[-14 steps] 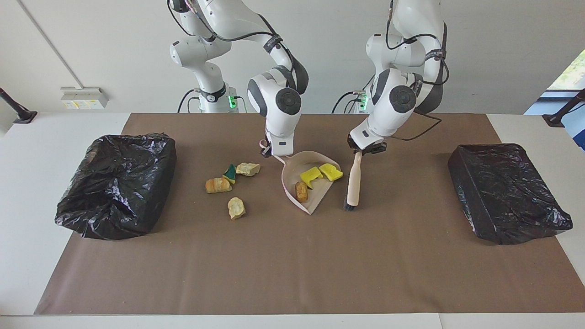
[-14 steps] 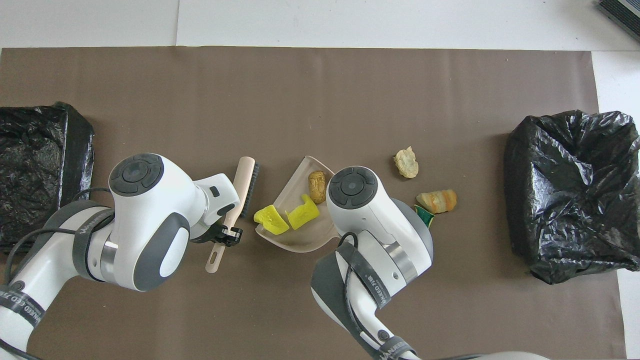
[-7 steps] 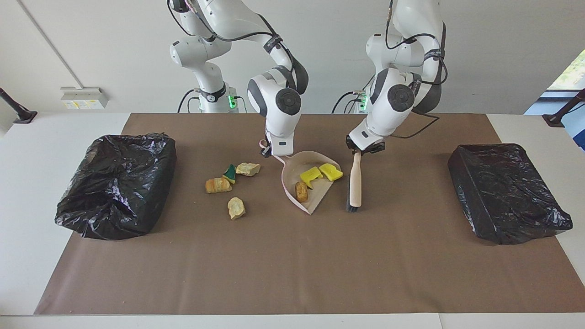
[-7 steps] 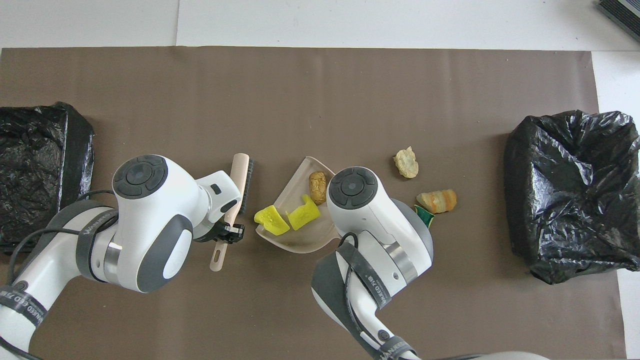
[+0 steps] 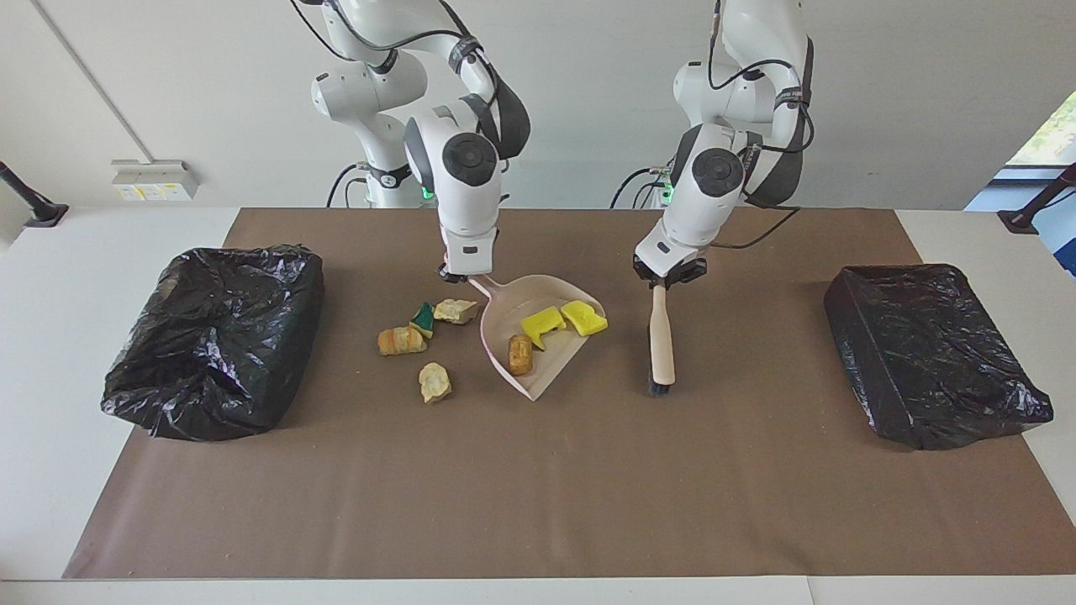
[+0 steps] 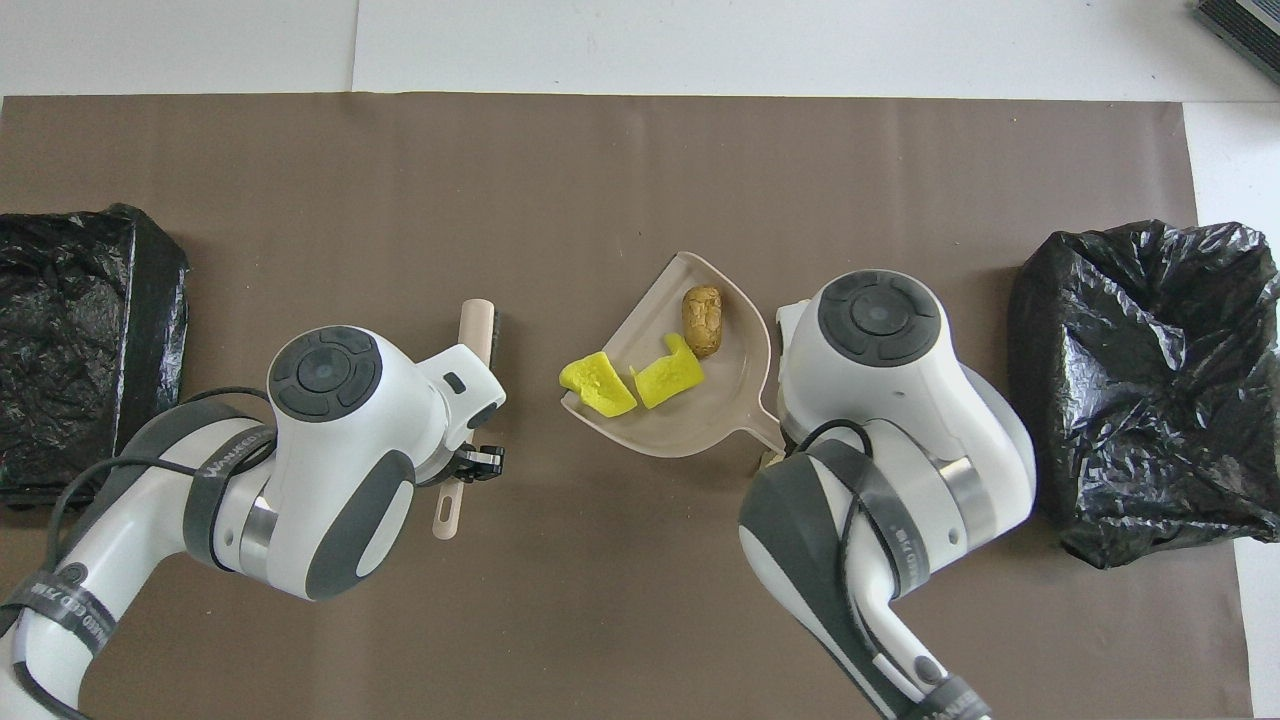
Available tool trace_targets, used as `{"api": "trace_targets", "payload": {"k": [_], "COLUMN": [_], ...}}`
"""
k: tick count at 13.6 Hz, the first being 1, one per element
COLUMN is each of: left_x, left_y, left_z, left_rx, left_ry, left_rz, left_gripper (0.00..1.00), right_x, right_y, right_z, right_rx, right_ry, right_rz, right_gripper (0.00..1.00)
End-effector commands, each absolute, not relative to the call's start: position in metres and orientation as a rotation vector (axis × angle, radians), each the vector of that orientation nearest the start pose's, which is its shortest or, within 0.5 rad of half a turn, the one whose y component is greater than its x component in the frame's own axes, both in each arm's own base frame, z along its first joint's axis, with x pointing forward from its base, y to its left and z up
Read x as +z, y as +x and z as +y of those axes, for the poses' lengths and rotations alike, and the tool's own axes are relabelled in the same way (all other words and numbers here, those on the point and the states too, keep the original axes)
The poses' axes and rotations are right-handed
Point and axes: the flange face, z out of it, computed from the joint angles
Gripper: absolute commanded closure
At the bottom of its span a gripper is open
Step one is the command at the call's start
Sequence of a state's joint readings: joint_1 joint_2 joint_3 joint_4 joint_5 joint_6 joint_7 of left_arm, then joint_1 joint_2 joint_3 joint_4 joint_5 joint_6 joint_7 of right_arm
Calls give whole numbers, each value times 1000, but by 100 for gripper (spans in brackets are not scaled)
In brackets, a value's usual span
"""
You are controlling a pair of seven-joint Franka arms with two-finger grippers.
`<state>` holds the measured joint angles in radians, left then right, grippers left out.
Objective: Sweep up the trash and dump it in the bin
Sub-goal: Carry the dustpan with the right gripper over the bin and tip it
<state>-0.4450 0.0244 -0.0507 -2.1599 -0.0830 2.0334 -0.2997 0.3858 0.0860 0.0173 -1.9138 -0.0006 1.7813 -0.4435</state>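
Trash lay in two groups; the right gripper [image 5: 461,275], clamped on the handle of the pink dustpan [image 5: 538,370], carried two yellow lumps [image 5: 542,324] and a brown lump [image 5: 519,354] in its pan; four more lumps [image 5: 402,339] lay on the brown mat [image 5: 538,487] just beside it, toward the black bin [image 5: 214,336]; the left gripper [image 5: 669,279] gripped the brush [image 5: 661,340] handle.

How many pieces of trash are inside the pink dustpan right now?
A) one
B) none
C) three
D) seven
C: the pink dustpan holds two bright yellow lumps and one orange-brown lump, while four more lumps lie on the brown mat beside it, toward the right arm's end of the table.
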Motion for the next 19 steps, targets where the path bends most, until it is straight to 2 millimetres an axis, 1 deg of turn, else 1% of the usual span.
{"api": "trace_targets", "payload": {"k": [1, 3, 4, 5, 7, 9, 10, 11, 12, 13, 14, 15, 16, 17, 18, 19], "left_x": [383, 383, 383, 384, 385, 388, 391, 389, 387, 380, 384, 384, 388, 382, 374, 367], "left_y": [425, 396, 382, 362, 317, 269, 252, 239, 222, 209, 190, 170, 162, 160, 156, 153], "left_z": [-288, -308, -319, -332, -344, -361, -368, -373, -382, -384, -388, -394, -395, -394, -393, -390], "left_rx": [195, 174, 176, 187, 203, 174, 171, 167, 159, 160, 117, 94, 85, 89, 88, 72], "left_ry": [-3114, -3111, -3105, -3092, -3063, -3060, -3055, -3055, -3052, -3043, -3078, -3095, -3104, -3097, -3095, -3137], "left_rz": [202, 243, 236, 219, 252, 241, 237, 221, 202, 177, 156, 89, 81, 66, 69, 40], "left_gripper": [100, 100, 100, 100, 100, 100, 100, 100, 100, 100, 100, 100, 100, 100, 100, 100], "right_x": [484, 509, 523, 533, 550, 557, 557, 557, 558, 562, 564, 563, 562, 561, 562, 564], "right_y": [526, 541, 547, 551, 547, 538, 530, 520, 508, 498, 489, 482, 479, 475, 474, 478], "right_z": [159, 101, 71, 39, -16, -75, -110, -142, -172, -196, -224, -245, -257, -271, -280, -288], "right_rx": [199, 113, 65, 25, -23, -20, -27, -35, -43, -52, -67, -57, -21, 98, 171, 206], "right_ry": [-2849, -2857, -2850, -2838, -2748, -2716, -2707, -2690, -2680, -2668, -2647, -2641, -2647, -2684, -2706, -2721], "right_rz": [-1236, -1220, -1212, -1186, -1060, -1038, -1042, -1063, -1065, -1066, -1102, -1164, -1218, -1312, -1400, -1504], "right_gripper": [100, 100, 100, 100, 100, 100, 100, 100, 100, 100, 100, 100, 100, 100, 100, 100]}}
